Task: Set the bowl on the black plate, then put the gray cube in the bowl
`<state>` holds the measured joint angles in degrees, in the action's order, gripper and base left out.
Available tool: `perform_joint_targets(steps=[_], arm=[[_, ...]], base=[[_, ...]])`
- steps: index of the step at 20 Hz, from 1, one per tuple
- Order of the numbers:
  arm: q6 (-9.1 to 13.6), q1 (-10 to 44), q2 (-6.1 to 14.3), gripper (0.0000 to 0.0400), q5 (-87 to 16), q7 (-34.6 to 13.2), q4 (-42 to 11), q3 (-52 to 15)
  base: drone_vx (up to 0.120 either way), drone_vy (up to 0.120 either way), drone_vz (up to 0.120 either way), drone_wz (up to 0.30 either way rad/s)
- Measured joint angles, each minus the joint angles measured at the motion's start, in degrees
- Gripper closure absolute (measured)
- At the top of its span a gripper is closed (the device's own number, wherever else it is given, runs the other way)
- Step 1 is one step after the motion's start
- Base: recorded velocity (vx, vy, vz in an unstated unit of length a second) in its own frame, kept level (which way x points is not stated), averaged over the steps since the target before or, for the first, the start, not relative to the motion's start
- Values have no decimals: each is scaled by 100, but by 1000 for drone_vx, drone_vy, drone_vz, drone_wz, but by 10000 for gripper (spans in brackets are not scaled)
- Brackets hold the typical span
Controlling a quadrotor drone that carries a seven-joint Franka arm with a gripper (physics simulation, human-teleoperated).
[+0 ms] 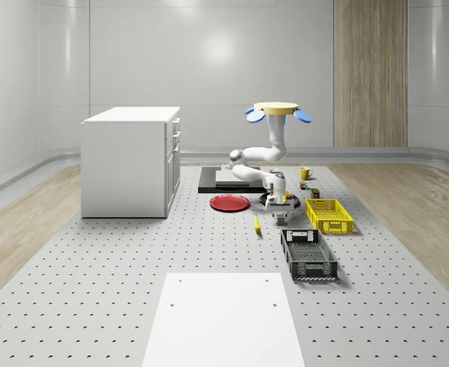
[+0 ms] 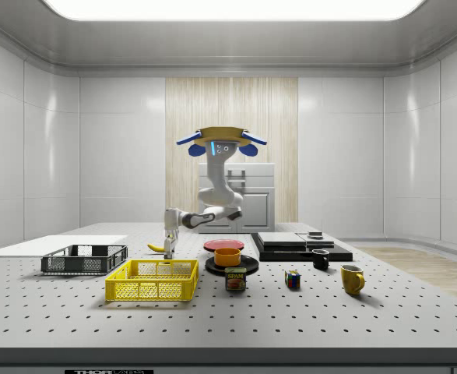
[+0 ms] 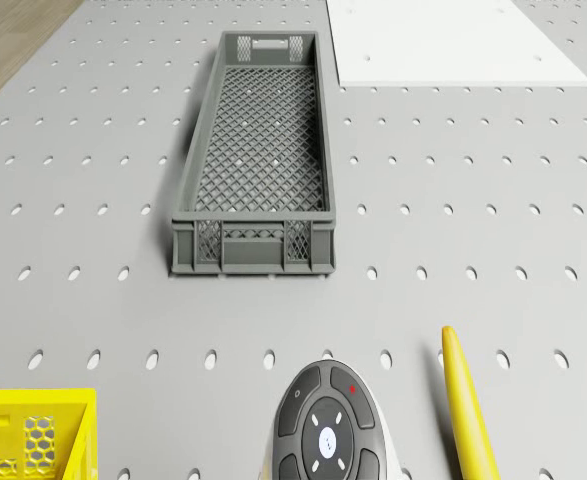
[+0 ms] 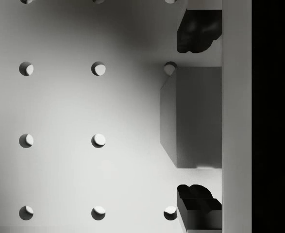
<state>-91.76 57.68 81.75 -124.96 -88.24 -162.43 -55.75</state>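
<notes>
Bowl (image 2: pixel 227 255) on black plate (image 2: pixel 232 266), tool (image 4: pixel 199 116) fingers apart astride gray cube (image 4: pixel 193 116).

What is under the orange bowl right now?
In the side view the orange bowl sits on the black plate, whose rim shows around its base. The plate's middle is covered by the bowl. The gray cube lies on the table between the gripper fingers.

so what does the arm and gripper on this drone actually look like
The arm is a glossy white chain of rounded segments with dark grey bands at the joints, hanging under a yellow disc-shaped drone with blue rotor pods. The gripper ends in two stubby black fingers. In the drone view the wrist carries a dark oval button pad with a small red dot.
</notes>
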Motion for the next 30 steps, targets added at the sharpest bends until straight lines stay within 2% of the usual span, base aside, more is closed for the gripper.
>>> perform_joint_targets(steps=[3,18,19,21,23,26,30], arm=[[4,-3,-4,0,-2,2,0,1],[-109,46,-38,0,-237,25,143,242],[-109,45,-40,12,-242,26,145,247],[-107,42,-46,66,-250,30,148,253],[-104,39,-51,99,-255,33,150,258],[-99,34,-58,126,-262,37,151,263],[-88,26,-67,141,-264,43,147,263]], base=[[80,0,0,0],[0,0,0,0],[0,0,0,0],[0,0,0,0],[0,0,0,0],[0,0,0,0],[0,0,0,0]])
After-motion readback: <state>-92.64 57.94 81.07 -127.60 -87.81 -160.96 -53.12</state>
